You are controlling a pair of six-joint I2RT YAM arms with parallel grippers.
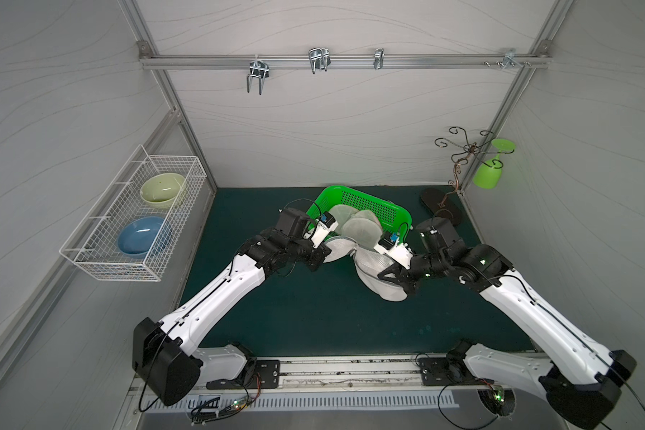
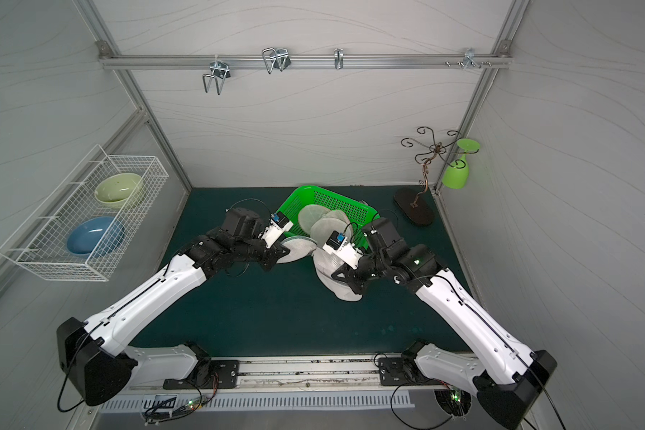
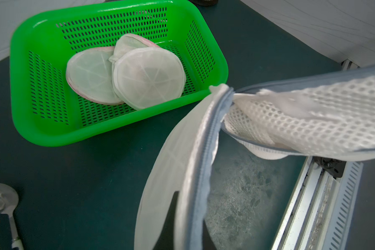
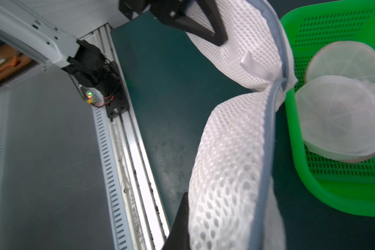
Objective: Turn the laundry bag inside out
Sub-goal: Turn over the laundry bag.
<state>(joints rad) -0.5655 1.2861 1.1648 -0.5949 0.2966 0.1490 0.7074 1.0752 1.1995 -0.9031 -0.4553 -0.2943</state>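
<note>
The laundry bag [image 3: 312, 112] is white open-mesh cloth, matt and bumpy, edged with a grey fabric zip tape. The basket [image 3: 117, 132] is glossy, smooth green plastic with perforated walls. The desk [image 3: 95, 184] has a matt dark-green covering, scuffed pale in patches. The spoon [image 3: 1, 198] is polished, shiny metal.

Take the mat [image 1: 313, 316] as your dial, with 12 at the back wall. The basket [image 1: 369, 204] sits at 12, and round pouches [image 1: 358, 225] lie overlapping in it. At the basket's 6, just beside its near rim, the laundry bag [image 1: 373, 262] spans between the left gripper [image 1: 324, 255] at its 9 end and the right gripper [image 1: 397, 284] at its 4 end. At 2, in the back corner, you have the stand [image 1: 440, 204], with a glass [image 1: 486, 175] hanging from it. At 9, on the side wall, the wire rack [image 1: 112, 201] holds the far bowl [image 1: 162, 188] behind the near bowl [image 1: 142, 234].
</note>
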